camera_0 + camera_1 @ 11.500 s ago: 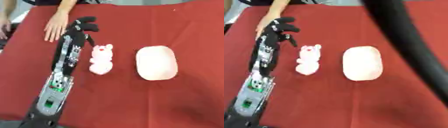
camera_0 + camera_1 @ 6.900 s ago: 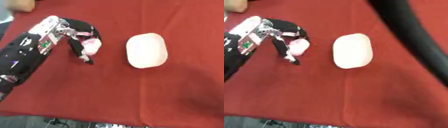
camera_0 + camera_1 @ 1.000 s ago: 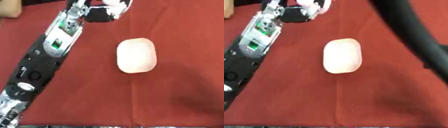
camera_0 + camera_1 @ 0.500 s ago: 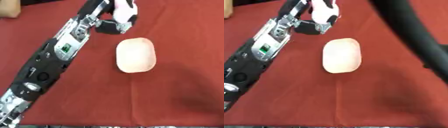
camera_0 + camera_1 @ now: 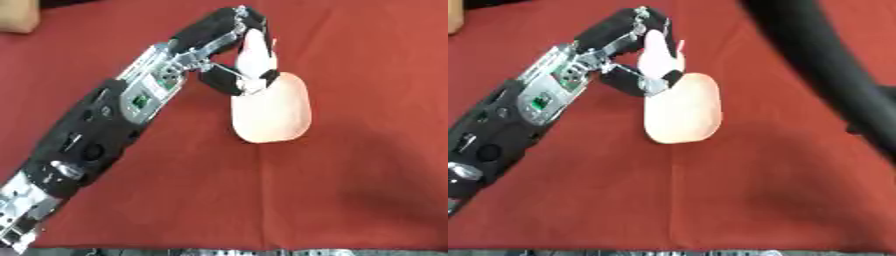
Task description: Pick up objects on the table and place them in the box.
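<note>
While the small white and pink toy (image 5: 257, 59) is held up above the red table (image 5: 367, 150), it sits right over the top edge of the pale oval box (image 5: 272, 111), and that is new: earlier it lay on the cloth, to the left of the box, and half a second ago it was only nearing the rim. So the carry is nearly finished, I'd say, and what remains is to let the toy drop into the box. The toy stands roughly upright inside the hand, with the dark fingers (image 5: 243, 15) arched over its top and far side and the thumb (image 5: 226, 82) curled in under it from the near side, so the hand is clasped around the toy and has not released it. The thumb's tip overlaps the box's upper rim; whether it touches, I cannot tell. The forearm runs down to the lower left corner. In the right eye view a thick black arm (image 5: 824, 60) crosses the upper right, but the right hand itself doesn't show.
</note>
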`<state>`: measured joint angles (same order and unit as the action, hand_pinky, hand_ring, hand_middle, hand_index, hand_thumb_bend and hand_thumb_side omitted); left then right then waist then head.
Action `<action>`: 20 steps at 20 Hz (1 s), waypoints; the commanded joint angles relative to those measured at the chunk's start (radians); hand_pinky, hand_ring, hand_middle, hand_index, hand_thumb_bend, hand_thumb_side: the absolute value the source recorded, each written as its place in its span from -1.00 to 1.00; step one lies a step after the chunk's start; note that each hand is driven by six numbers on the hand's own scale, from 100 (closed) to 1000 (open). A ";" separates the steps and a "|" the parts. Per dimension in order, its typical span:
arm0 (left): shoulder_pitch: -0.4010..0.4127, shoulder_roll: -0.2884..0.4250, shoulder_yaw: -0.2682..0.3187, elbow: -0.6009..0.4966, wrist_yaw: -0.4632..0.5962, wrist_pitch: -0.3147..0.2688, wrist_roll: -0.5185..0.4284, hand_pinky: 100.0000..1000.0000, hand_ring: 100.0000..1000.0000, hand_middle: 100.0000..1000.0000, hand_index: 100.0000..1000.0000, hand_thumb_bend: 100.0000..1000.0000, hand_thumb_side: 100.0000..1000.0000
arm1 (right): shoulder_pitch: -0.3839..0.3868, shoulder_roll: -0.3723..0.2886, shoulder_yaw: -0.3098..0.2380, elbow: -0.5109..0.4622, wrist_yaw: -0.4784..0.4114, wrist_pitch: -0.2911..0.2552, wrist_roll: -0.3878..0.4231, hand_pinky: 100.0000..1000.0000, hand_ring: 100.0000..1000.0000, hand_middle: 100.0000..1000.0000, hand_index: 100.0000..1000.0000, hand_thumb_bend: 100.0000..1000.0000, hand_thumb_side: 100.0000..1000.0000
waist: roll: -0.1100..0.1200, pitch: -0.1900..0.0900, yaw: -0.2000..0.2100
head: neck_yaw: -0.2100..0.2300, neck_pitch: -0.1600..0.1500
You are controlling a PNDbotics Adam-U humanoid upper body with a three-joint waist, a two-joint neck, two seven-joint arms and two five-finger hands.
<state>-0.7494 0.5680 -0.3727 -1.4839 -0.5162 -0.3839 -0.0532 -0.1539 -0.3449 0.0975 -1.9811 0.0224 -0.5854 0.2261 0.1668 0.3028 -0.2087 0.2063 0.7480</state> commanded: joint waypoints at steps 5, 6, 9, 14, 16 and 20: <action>-0.033 0.037 -0.020 0.020 -0.028 -0.043 -0.044 -0.79 -0.27 -0.18 0.07 -0.85 0.60 | -0.005 -0.013 -0.003 -0.019 -0.003 0.000 0.005 0.08 0.51 0.66 0.89 -1.00 0.34 | -0.005 -0.018 0.000 | -0.012 0.004; -0.035 0.037 -0.021 0.021 -0.033 -0.050 -0.047 -0.64 -0.17 -0.09 0.16 -0.66 0.72 | -0.005 -0.013 -0.003 -0.019 -0.003 0.000 0.005 0.08 0.50 0.66 0.89 -1.00 0.34 | -0.005 -0.018 0.000 | -0.012 0.004; -0.037 0.039 -0.021 0.022 -0.060 -0.063 -0.069 -0.22 0.16 0.21 0.39 -0.24 0.95 | -0.005 -0.013 -0.002 -0.019 -0.003 0.000 0.006 0.08 0.50 0.66 0.90 -1.00 0.34 | -0.004 -0.018 0.000 | -0.012 0.004; -0.038 0.038 -0.015 0.020 -0.124 -0.071 -0.135 0.06 0.37 0.41 0.58 0.18 1.00 | -0.006 -0.013 -0.002 -0.019 -0.003 0.001 0.007 0.08 0.50 0.66 0.90 -1.00 0.34 | -0.004 -0.017 0.000 | -0.015 0.003; -0.039 0.036 -0.011 0.016 -0.137 -0.071 -0.148 0.08 0.38 0.42 0.60 0.23 1.00 | -0.006 -0.013 -0.002 -0.019 -0.003 0.001 0.008 0.08 0.50 0.66 0.90 -1.00 0.35 | -0.004 -0.017 0.001 | -0.016 0.002; -0.039 0.034 -0.006 0.010 -0.152 -0.069 -0.158 0.08 0.37 0.42 0.60 0.26 1.00 | -0.006 -0.013 -0.001 -0.019 -0.003 0.001 0.009 0.08 0.50 0.66 0.89 -1.00 0.35 | -0.004 -0.017 0.002 | -0.016 0.002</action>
<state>-0.7664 0.5795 -0.3950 -1.4572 -0.6606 -0.4510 -0.2057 -0.1539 -0.3450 0.0977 -1.9811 0.0219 -0.5833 0.2326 0.1694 0.3028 -0.2081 0.2014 0.7522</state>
